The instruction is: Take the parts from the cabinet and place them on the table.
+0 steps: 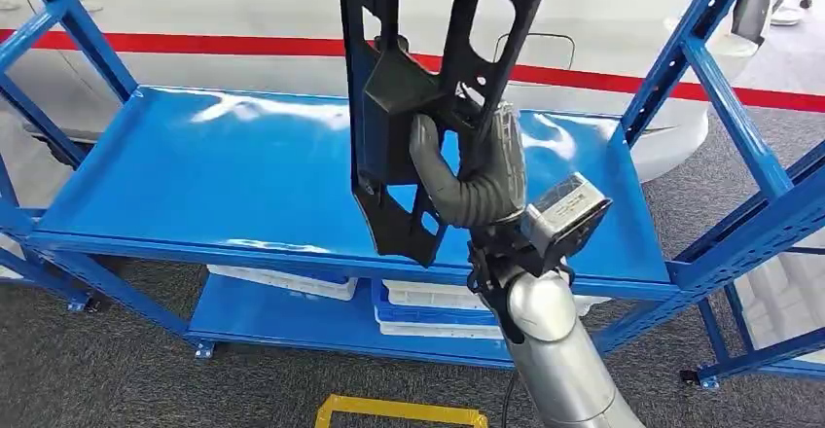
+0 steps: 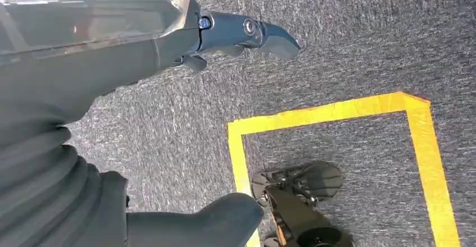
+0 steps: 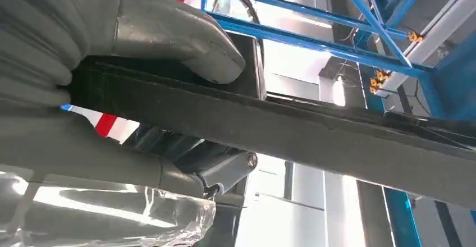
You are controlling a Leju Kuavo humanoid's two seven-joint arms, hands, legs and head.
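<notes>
A long black plastic part [image 1: 389,88] with several cut-outs stands upright in the air in front of the blue cabinet shelf [image 1: 195,165]. My right hand [image 1: 477,180] grips it near its lower half, thumb through one opening. In the right wrist view the thumb and fingers of that hand [image 3: 84,45] clamp the part's dark edge [image 3: 314,132]. My left hand [image 2: 67,90] hangs over the grey carpet, fingers spread and holding nothing.
The cabinet's blue uprights [image 1: 710,49] stand on both sides of the shelf. White trays [image 1: 292,282] lie on the lower shelf. Yellow floor tape [image 1: 399,410] [image 2: 337,111] marks the carpet below me. A white body with a red stripe [image 1: 632,19] is behind the rack.
</notes>
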